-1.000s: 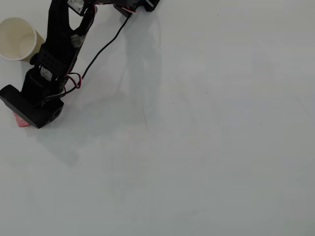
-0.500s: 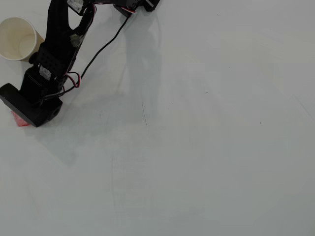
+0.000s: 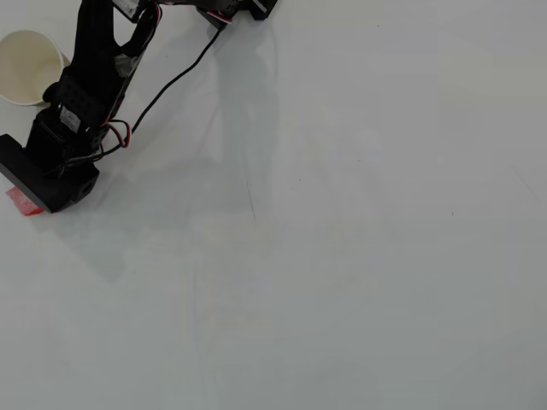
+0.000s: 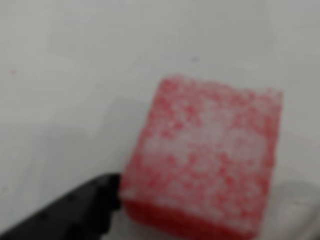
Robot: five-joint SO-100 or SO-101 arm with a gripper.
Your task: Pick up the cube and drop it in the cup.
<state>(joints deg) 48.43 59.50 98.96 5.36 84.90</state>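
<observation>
Beside the cup (image 3: 30,55), arm hides most of cube (image 3: 21,202); jaw state unclear.

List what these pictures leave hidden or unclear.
- Overhead view: the arm covers most of the red cube and the whole pincer.
- Overhead view: the paper cup is partly behind the arm.
- Wrist view: cube blurred; only one black fingertip shows, so the grip is unclear.

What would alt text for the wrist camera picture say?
A blurry close-up of a red cube with a whitish speckled top on a pale table. A black part of the gripper juts in from the lower left, right beside the cube.
</observation>
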